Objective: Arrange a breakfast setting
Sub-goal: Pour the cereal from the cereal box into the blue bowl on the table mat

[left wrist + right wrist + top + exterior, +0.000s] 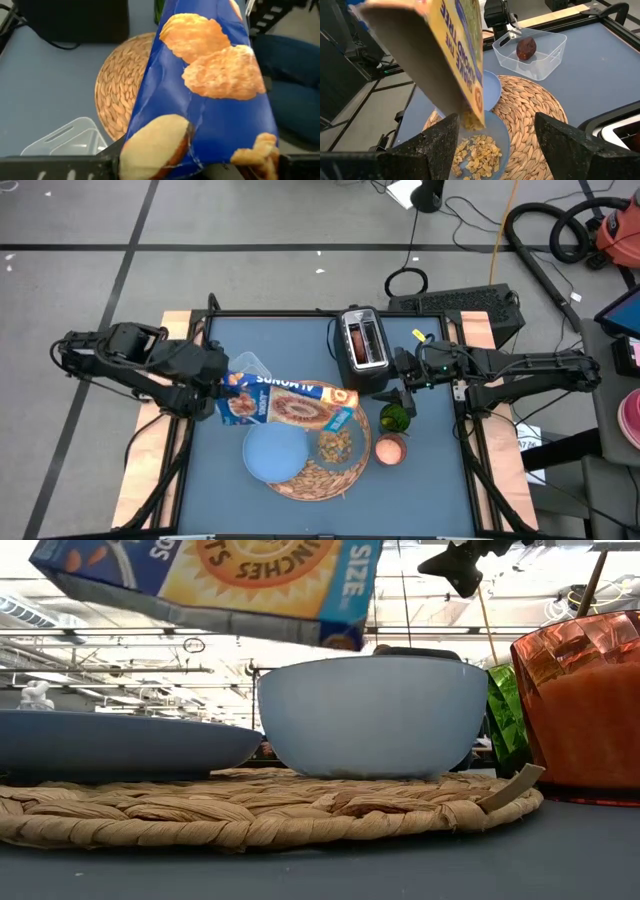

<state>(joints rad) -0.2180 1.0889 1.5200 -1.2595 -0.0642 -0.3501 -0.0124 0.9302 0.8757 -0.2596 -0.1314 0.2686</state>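
Observation:
My left gripper is shut on a blue and yellow cereal box, held tilted over the pale bowl. In the right wrist view the box's open corner hangs over the tan cereal in the bowl. The bowl and the light-blue plate sit on the round woven mat. The orange-pink cup stands right of the mat. The dark-red fruit lies in the clear tub. My right gripper is open and empty, above the table to the right of the bowl. A brown bagel shows in the toaster. My left gripper pinches the cereal box near its closed end, one finger on each of two opposite sides. It comes slanting down from the table's left, along the box's length. The box is lifted clear, its open end tipped down over the bowl.
The black-and-silver toaster stands at the far side, just behind the box. A green glass stands close to the cup and under my right gripper. The clear tub sits far left of the mat.

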